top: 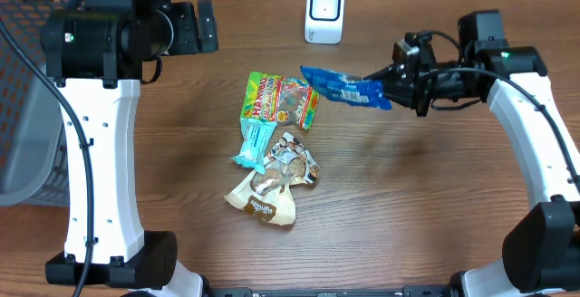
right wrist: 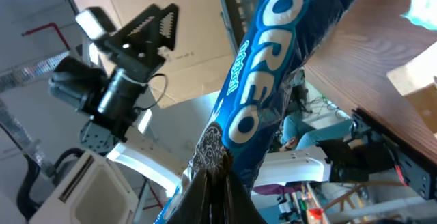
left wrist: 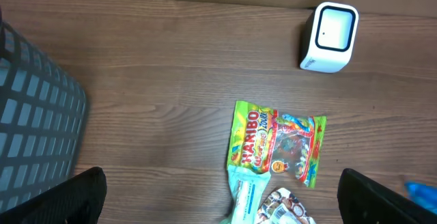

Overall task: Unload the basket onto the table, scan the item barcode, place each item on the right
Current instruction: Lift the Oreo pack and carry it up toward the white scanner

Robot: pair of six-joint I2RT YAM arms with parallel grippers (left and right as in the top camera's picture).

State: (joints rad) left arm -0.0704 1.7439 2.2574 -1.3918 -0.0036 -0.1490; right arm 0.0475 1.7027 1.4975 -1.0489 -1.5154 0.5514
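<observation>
Right gripper (top: 395, 85) clamped on Oreo pack (top: 343, 87) (blue wrapper); left gripper (left wrist: 222, 198) wide open, empty.

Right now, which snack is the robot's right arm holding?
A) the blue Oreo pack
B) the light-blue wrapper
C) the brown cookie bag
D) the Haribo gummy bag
A: the right gripper is shut on one end of the blue Oreo pack, while the Haribo bag, the light-blue wrapper and the brown bag lie on the table.
</observation>
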